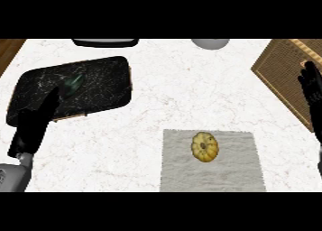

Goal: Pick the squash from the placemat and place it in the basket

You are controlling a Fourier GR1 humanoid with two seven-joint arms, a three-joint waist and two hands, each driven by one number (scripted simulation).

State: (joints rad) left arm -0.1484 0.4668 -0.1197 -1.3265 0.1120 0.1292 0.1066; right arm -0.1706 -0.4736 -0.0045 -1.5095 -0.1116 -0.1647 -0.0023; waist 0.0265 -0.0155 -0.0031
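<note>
Looking down from the head view, I have my right hand at the right edge, fingers straight and pointing up, holding nothing; it sits over the near corner of the woven basket, which is cut off by the edge of the view. My left hand comes in at the lower left, its fingers extended and lying over the near left corner of a dark marble-patterned tray with a wooden rim; it too carries nothing and looks to be resting.

Between the two hands, near the lower middle, the squash lies alone on the pale grey placemat, a small yellow ribbed one seen from the top, untouched. I judge the pick has not begun. The right hand is the natural choice, since it is on the basket's side and the squash lies nearer to it than to the left.

Farther off, along the far edge of the white counter, I see a dark-rimmed object and a grey rounded one, both cut off, so I cannot name them.
</note>
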